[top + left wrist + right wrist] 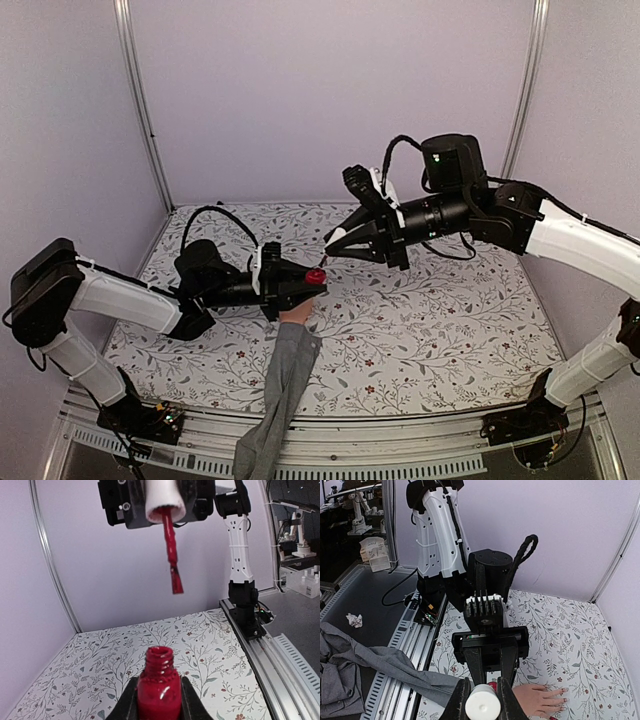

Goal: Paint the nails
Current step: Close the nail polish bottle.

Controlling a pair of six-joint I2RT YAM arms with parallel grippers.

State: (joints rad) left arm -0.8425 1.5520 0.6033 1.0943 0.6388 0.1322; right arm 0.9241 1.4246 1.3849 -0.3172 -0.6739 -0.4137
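Note:
My left gripper (305, 283) is shut on a small red polish bottle (159, 687), held upright with its neck uncapped. My right gripper (335, 240) is shut on the white cap (482, 705). Its red-coated brush (172, 555) hangs in the air above the bottle's mouth, slightly off to the right, not dipped in. The peach mannequin hand (540, 700) lies flat on the mat under both grippers, fingers spread towards the back. Its nails (565, 690) show at the fingertips, too small to judge their colour. In the top view the left gripper hides most of the hand (297, 312).
The grey sleeve (280, 390) trails from the hand over the table's near edge and its metal rail (400, 440). A floral mat (450, 330) covers the table, with lilac walls at the back and sides. The left arm's wrist (490, 630) stands just beyond my right gripper.

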